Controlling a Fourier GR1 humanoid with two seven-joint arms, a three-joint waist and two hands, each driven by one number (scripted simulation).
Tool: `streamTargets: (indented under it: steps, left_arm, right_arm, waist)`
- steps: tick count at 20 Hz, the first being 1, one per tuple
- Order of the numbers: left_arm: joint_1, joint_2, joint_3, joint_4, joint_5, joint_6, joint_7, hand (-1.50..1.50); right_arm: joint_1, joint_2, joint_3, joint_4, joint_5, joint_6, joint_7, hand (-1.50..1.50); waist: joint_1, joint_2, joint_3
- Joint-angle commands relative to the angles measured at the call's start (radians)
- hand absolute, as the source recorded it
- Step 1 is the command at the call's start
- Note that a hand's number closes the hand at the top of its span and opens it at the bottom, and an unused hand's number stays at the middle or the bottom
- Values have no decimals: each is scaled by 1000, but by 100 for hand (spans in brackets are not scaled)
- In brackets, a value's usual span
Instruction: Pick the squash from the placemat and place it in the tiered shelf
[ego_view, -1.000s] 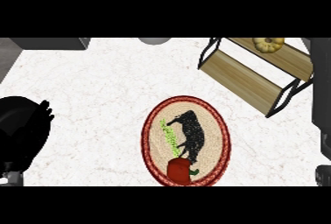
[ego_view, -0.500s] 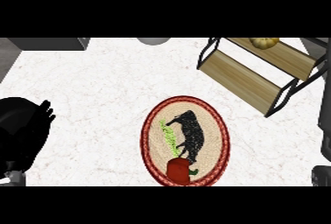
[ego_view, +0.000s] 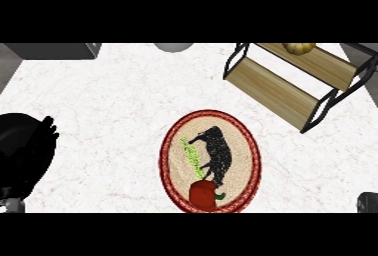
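My black left hand (ego_view: 26, 150) rests at the counter's left edge, fingers relaxed and released. The small tan squash (ego_view: 299, 48) sits on the wooden tiered shelf (ego_view: 277, 92); the oval woven placemat (ego_view: 177, 150) lies nearby.

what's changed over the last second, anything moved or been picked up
The right arm has drawn back at the right edge. The squash sits on the upper board of the tiered shelf as before, and the left hand rests open at the left edge. No right hand shows. The red pepper stays on the placemat.

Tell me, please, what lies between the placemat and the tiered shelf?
Nothing: in the head view, only bare white counter separates the placemat from the tiered shelf.
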Motion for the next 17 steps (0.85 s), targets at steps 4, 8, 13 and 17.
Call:
streamTargets:
  steps: [4, 8, 13, 17]
  left_arm:
    - [-12, -6, 24, 20, 8, 0, 8, 0]
    - [29, -2, 40, 51, 13, -20, -38, 0]
    - [98, 8, 49, 0, 11, -17, -27, 0]
    - [89, -13, 52, 6, -2, 18, -37, 0]
  right_arm:
    - [33, -97, -64, -365, -96, 245, 202, -150]
    - [13, -187, -162, -501, -164, 409, 304, -150]
    - [102, -232, -272, -598, -295, 577, 327, -150]
    - [136, -283, -400, -649, -428, 646, 300, -150]
  waist:
    - [-24, -6, -1]
    - [-51, -18, -2]
    - [-75, -36, -1]
    - [-98, -39, 0]
